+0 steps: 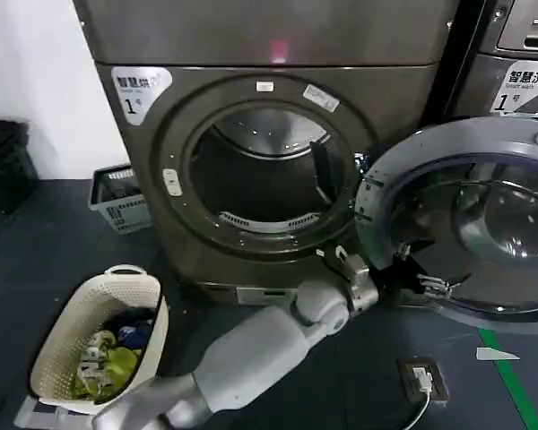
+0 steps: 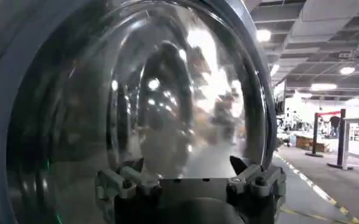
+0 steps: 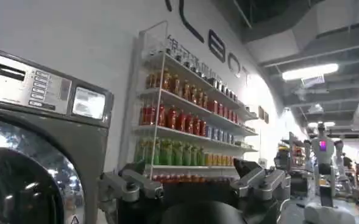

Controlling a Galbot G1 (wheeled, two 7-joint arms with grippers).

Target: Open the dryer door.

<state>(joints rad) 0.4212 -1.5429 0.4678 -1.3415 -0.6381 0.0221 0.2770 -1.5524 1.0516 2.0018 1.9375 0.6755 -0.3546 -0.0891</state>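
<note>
The grey dryer (image 1: pixel 251 134) stands in front of me with its round drum opening (image 1: pixel 264 175) uncovered. The dryer door (image 1: pixel 471 224) is swung wide to the right, its bulging inner glass facing me. My left arm reaches across the floor to the door's lower left edge, where the left gripper (image 1: pixel 417 269) is open. In the left wrist view the left gripper (image 2: pixel 186 164) stands open, close in front of the door glass (image 2: pixel 161 97), with nothing between the fingers. The right gripper (image 3: pixel 188 173) is open in the air and holds nothing.
A cream laundry basket (image 1: pixel 72 331) with clothes stands on the floor at the left, and a grey crate (image 1: pixel 121 197) is beside the dryer. A second machine (image 1: pixel 511 63) stands at the right. A floor socket with a cable (image 1: pixel 423 376) lies near the door. The right wrist view shows a bottle shelf (image 3: pixel 185 122).
</note>
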